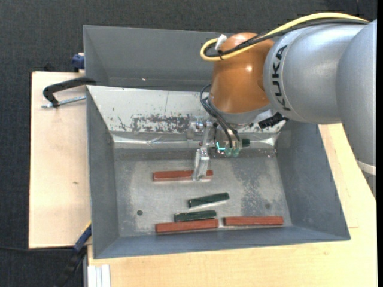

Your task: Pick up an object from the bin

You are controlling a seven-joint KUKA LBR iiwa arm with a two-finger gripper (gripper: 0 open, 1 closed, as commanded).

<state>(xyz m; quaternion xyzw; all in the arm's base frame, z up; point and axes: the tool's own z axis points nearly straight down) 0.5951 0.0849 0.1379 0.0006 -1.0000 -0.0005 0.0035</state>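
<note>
At the front of the scuffed grey metal bin [102, 190] lie two flat rust-red bars [185, 226], behind them two slim dark-green bars [208, 200], and farther back a third red bar [170, 176], at whose right end the gripper [202, 172] stands, open or closed I cannot tell.

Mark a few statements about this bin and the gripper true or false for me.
1. The gripper is over the right end of the upper red-brown bar. True.
2. Two dark green bars lie in the bin. True.
3. There is just one red-brown bar. False: there are three, counting the front left red-brown bar and the front right red-brown bar.
4. The green bars touch the back wall. False: they lie toward the front.
</note>
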